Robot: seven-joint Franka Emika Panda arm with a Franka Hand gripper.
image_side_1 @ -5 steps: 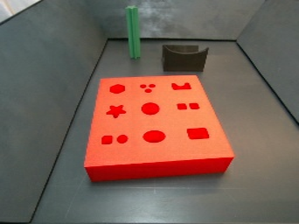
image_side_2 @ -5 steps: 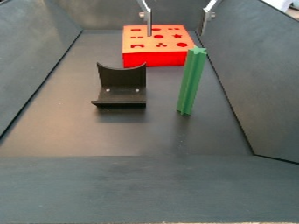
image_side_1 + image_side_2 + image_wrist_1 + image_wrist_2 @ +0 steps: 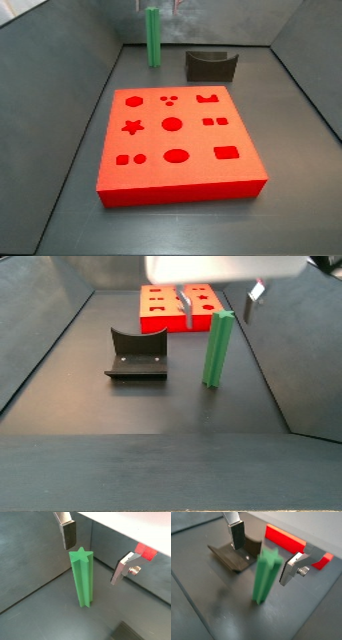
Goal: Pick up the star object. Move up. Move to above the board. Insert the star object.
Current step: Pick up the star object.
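Note:
The star object (image 3: pixel 81 577) is a tall green peg with a star-shaped top. It stands upright on the dark floor near the back wall (image 3: pixel 152 38) (image 3: pixel 221 348). My gripper (image 3: pixel 94 553) hangs open just above its top, one finger on each side and neither touching (image 3: pixel 264 554). In a side view the gripper (image 3: pixel 223 306) is level with the peg's top. The board (image 3: pixel 174 140) is a flat red block with shaped holes that lies apart from the peg (image 3: pixel 167 301) (image 3: pixel 284 539).
The fixture (image 3: pixel 210 65), a dark bracket, stands beside the peg (image 3: pixel 136 353) (image 3: pixel 234 556). Grey walls (image 3: pixel 80 60) close the floor in on the sides and the back.
The gripper has moved slightly down and across to just above the green peg. It now fills the top of a side view. Peg, board and fixture have not moved.

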